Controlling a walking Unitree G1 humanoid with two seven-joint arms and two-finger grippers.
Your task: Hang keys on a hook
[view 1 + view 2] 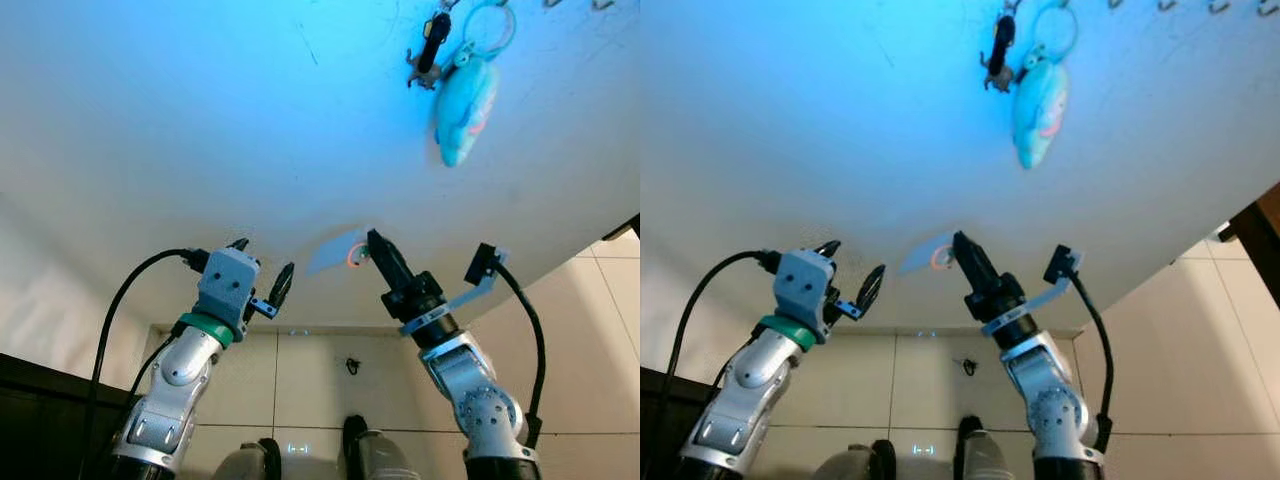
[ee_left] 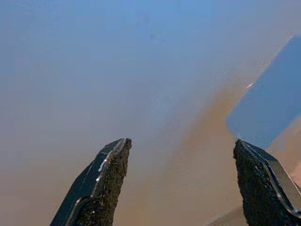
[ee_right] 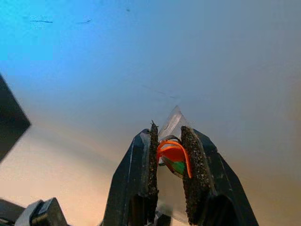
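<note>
Right wrist view: right gripper [image 3: 171, 141] raised toward wall [image 1: 200, 120], fingers clamped on orange keys [image 3: 173, 155]. Left gripper [image 1: 262, 270] raised alongside, fingers spread, empty. Blue keychain [image 1: 465, 100] hangs on wall above.

Both arms reach up toward a pale wall [image 1: 200, 120] washed in blue light. The right gripper [image 1: 372, 245] is raised near the wall with its black fingers pressed together on an orange ring [image 1: 354, 258] — a pale card-like tag [image 1: 332, 250] spreads out beside it. The left gripper [image 1: 262, 264] sits lower, its fingers parted. High on the wall hang a dark key [image 1: 430, 50] and a light blue plush charm [image 1: 466, 105] on a ring. Tiled floor [image 1: 310, 380] shows below.
</note>
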